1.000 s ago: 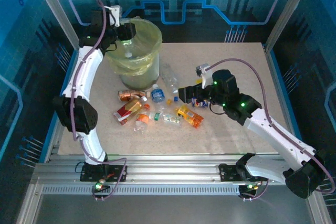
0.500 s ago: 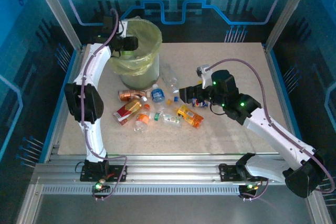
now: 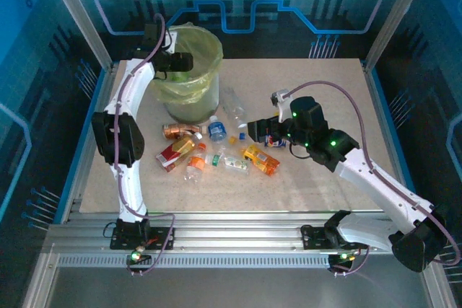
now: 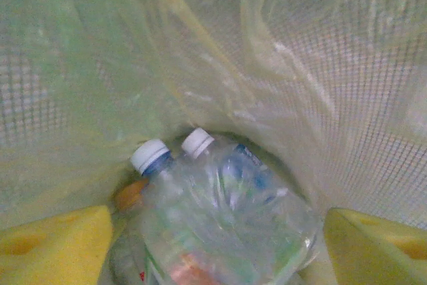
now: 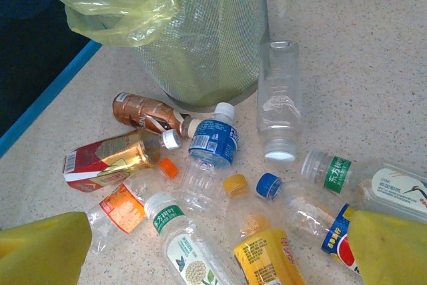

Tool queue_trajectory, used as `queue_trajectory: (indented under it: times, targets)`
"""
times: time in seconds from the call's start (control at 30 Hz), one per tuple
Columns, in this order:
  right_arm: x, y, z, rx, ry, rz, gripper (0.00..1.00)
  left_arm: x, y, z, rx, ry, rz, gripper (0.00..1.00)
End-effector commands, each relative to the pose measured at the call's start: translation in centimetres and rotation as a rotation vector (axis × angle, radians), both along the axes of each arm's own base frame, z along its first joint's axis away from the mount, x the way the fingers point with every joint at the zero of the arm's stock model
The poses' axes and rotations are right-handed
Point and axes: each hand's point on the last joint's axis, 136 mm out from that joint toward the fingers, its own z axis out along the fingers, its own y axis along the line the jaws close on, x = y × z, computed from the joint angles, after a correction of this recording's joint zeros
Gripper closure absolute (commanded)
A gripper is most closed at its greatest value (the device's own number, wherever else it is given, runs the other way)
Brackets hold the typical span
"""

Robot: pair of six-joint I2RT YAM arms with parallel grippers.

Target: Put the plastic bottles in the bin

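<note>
The left gripper has come down from higher above the bin and now hangs over its open mouth, at the far left of the table. Its yellow pads have just spread apart. In the left wrist view they stand wide at either side, with nothing clamped between them. Below them, down in the yellow-green bag, lie clear bottles, 2 white caps showing. My reading is that the bottle this arm carried has just been let go. Whether it has already settled or is still dropping I cannot tell, as that bottle is blurred.

The right gripper has barely shifted. It hovers high over the right end of the heap, fingers fully apart and empty, its right pad seen just beside a bottle with a red and blue label.

About 10 bottles are left on the table, just near of the bin. Among them are a brown one, a blue-labelled one, a bare clear one and a yellow-labelled one. So 1 more drop looks done, and most of the job remains.
</note>
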Motion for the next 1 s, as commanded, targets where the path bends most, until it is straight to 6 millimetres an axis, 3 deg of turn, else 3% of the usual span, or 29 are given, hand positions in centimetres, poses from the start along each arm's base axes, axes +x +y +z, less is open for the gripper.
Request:
queue_trajectory:
  times: [0.0, 0.2, 0.4, 0.77, 0.97]
  targets:
    - [0.0, 0.2, 0.9, 0.005, -0.002, -0.008, 0.0, -0.5, -0.1, 3.7, -0.028, -0.059, 0.003, 0.1]
    - [0.2, -0.4, 0.0, -0.041, 0.041, -0.047, 0.0, -1.8, -0.7, 7.0, -0.049, -0.116, -0.002, 0.04]
    - [-0.1, -1.2, -2.9, -0.132, 0.158, -0.069, 0.0, -4.2, -2.0, 10.8, -0.071, -0.182, -0.028, 0.01]
    - [-3.6, -3.7, -11.2, -0.414, 0.486, -0.031, 0.0, -12.0, -4.1, 16.2, -0.274, -0.354, -0.034, 0.01]
    - [-5.0, -4.6, -13.6, -0.516, 0.555, 0.026, 0.02, -16.5, -4.8, 16.6, -0.44, -0.437, -0.042, 0.01]
